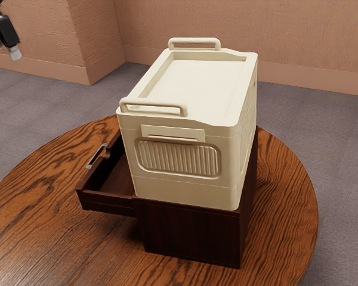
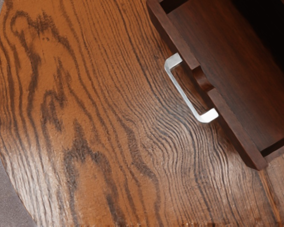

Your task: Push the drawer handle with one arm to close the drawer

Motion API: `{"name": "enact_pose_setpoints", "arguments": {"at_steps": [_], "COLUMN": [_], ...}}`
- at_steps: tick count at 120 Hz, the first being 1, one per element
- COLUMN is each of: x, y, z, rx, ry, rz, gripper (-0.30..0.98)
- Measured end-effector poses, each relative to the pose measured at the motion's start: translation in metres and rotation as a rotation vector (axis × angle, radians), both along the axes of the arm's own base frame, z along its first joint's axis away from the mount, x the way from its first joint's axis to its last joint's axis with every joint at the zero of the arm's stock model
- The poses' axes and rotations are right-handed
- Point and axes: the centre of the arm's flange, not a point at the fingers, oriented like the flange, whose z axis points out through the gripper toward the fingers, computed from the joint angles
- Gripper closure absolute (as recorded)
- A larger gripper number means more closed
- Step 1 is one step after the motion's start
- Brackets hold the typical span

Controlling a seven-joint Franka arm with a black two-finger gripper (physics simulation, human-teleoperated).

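While the drawer (image 1: 107,203) stands open | hand (image 1: 15,53) raised, pointing down (well apart)

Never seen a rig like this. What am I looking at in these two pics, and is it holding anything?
It's one robot arm in a simulator. The exterior view comes from a camera at the arm's side; the arm's end, with its jaws, hangs at that view's upper left, away from the furniture. The wrist view comes from a camera on the arm's hand, looking down at the same drawer.

A dark wooden cabinet stands on a round wooden table, its drawer pulled out, with a silvery handle on the front. A cream box with two grab bars sits on the cabinet. I see nothing held. The job is to push the drawer closed.
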Motion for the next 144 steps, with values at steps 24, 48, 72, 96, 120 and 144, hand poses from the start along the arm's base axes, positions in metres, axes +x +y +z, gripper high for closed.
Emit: {"name": "enact_pose_setpoints", "arguments": {"at_steps": [24, 48, 72, 96, 120, 144], "x": [-0.05, -0.006, 0.025, 0.04, 0.064, 0.091], "y": [-0.032, 0.041, 0.094, 0.113, 0.128, 0.118], "z": [0.072, -0.029, -0.117, -0.181, -0.249, -0.291], "rx": [0.092, 0.064, 0.068, 0.057, 0.025, 0.03], "ry": [-0.018, 0.176, 0.2, 0.186, 0.184, 0.184], "rz": [-0.262, -0.315, -0.417, -0.519, -0.595, -0.7], "gripper": [0.0, 0.0, 0.0, 0.0, 0.3, 0.63]}}
